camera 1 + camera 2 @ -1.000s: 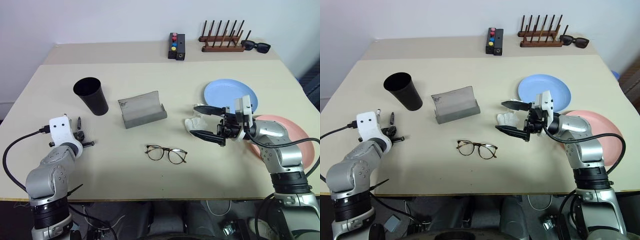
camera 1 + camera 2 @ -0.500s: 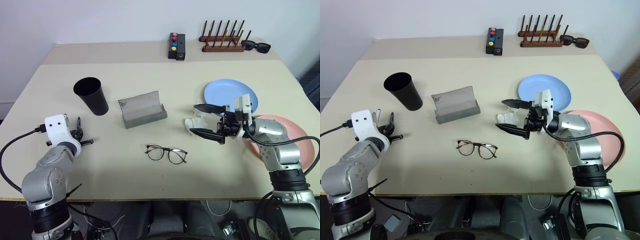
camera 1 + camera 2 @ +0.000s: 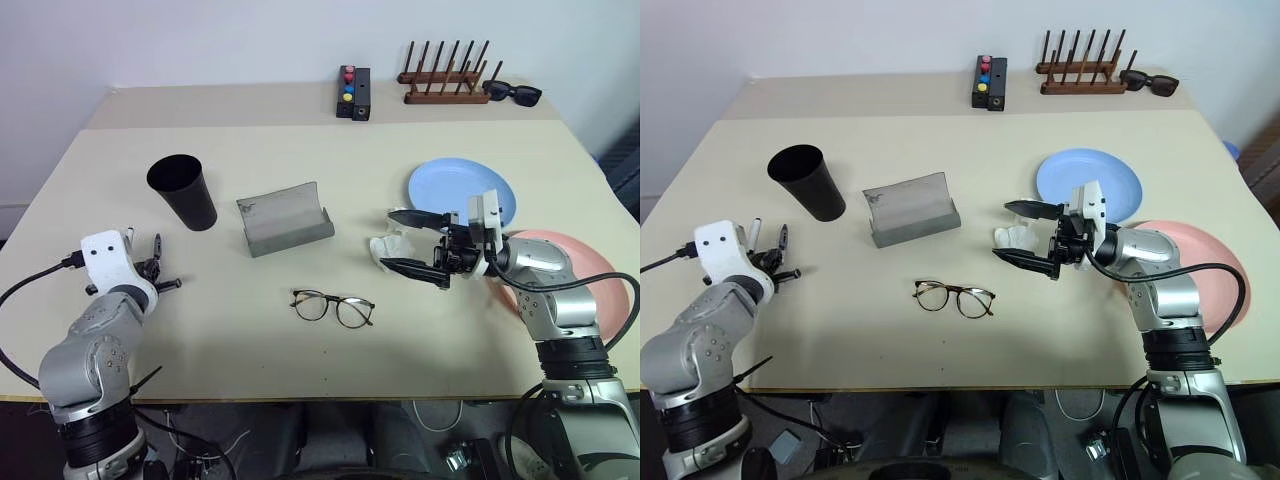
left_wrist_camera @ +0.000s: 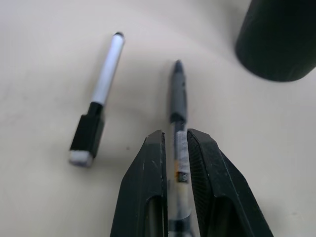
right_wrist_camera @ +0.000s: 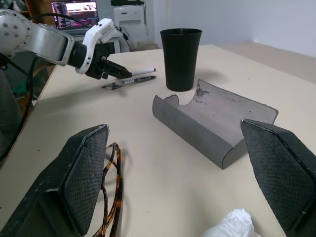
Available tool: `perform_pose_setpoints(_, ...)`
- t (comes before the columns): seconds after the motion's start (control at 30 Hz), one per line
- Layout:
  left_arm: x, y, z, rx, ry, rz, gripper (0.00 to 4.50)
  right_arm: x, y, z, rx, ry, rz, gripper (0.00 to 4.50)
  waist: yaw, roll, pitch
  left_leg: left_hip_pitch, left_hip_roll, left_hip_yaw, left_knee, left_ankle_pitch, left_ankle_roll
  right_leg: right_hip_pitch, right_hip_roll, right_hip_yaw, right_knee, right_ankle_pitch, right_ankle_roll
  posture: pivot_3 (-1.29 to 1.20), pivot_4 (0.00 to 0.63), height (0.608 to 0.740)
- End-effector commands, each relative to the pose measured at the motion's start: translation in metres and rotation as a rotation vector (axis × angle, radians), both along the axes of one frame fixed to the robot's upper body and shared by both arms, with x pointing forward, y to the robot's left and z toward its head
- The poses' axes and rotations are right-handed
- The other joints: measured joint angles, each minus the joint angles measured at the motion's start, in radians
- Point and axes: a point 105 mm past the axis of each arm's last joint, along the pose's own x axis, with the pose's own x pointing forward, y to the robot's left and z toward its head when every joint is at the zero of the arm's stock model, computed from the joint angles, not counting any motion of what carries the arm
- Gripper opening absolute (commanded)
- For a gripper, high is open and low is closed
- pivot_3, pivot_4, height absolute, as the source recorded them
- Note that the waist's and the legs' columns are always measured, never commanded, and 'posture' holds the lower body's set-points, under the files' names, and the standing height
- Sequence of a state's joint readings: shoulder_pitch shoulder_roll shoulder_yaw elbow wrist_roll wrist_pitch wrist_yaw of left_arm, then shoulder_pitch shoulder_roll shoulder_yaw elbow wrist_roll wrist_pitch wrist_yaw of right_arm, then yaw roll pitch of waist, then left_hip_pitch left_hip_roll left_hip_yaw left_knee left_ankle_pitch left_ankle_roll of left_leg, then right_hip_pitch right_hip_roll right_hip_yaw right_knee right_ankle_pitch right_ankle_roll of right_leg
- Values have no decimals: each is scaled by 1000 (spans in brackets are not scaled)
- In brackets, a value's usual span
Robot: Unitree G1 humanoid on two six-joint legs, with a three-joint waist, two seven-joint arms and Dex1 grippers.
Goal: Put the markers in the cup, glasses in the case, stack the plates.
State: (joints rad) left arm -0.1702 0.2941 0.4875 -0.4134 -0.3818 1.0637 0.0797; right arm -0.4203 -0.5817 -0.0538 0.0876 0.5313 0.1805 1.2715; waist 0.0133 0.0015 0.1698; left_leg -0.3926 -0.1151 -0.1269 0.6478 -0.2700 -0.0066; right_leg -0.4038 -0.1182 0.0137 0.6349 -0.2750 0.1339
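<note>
Near the desk's [image 3: 300, 360] left edge, the left end effector [image 4: 174, 148] is nearly shut just above a dark pen [image 4: 178, 98], with a white marker [image 4: 101, 94] just beside it and the black cup [image 3: 183, 191] nearby. The right end effector [image 3: 408, 241] hangs wide open above the desk, empty, between the glasses [image 3: 332, 307] and the light blue plate [image 3: 455, 190].

Wall: plain white, ran behind the far edge of the tabletop [image 3: 300, 150].
Tabletop: pale beige, matte, with a seam across its far part.
Light: even and soft, with faint shadows.
Floor: dark, with cables [image 3: 200, 440] under the near edge.
Background: a lit monitor [image 5: 74, 8] and pale equipment (blurred) beyond the tabletop's end.
</note>
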Motion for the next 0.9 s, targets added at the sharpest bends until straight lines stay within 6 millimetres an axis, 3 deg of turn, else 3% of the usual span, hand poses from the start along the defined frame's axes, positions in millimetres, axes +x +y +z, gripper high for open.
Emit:
perform_pose_setpoints(0.03,-1,10,11,18,-28,40,685,-1,0,9,9,-46,5,4367,0,0,0,0,0,0,0,0,0,0,0,0,0,0,0,0,150,740)
perform_pose_setpoints(0.43,2,12,-4,-32,64,54,685,-6,-1,13,5,-48,-6,4367,0,0,0,0,0,0,0,0,0,0,0,0,0,0,0,0,150,740)
perform_pose_setpoints(0.8,7,1,1,0,56,-42,685,-6,-2,16,-2,-50,-28,4367,0,0,0,0,0,0,0,0,0,0,0,0,1,0,0,0,150,740)
perform_pose_setpoints(0.9,5,3,4,-18,26,-28,1538,-6,-3,16,-2,-51,-31,4367,0,0,0,0,0,0,0,0,0,0,0,0,1,0,0,0,150,740)
